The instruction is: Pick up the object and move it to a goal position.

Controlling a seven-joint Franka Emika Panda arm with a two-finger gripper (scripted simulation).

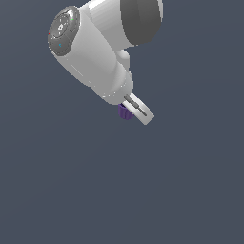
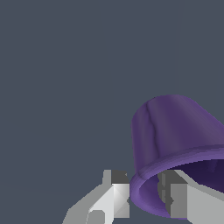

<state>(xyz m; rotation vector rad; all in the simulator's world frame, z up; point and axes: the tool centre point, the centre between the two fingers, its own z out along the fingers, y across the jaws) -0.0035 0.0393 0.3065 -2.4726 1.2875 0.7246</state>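
Hand (image 2: 143, 194) pinches purple cup's (image 2: 175, 131) rim.

Close to the camera, the gripper (image 2: 143, 197) straddles the flared rim of the object (image 2: 175, 135), a dark purple, cup-like shape with faint ridges down its side. One finger (image 2: 114, 199) sits outside the rim and the other reaches inside the dark opening, the wall pinched between them. Behind everything lies a plain grey-blue surface (image 2: 61, 78).
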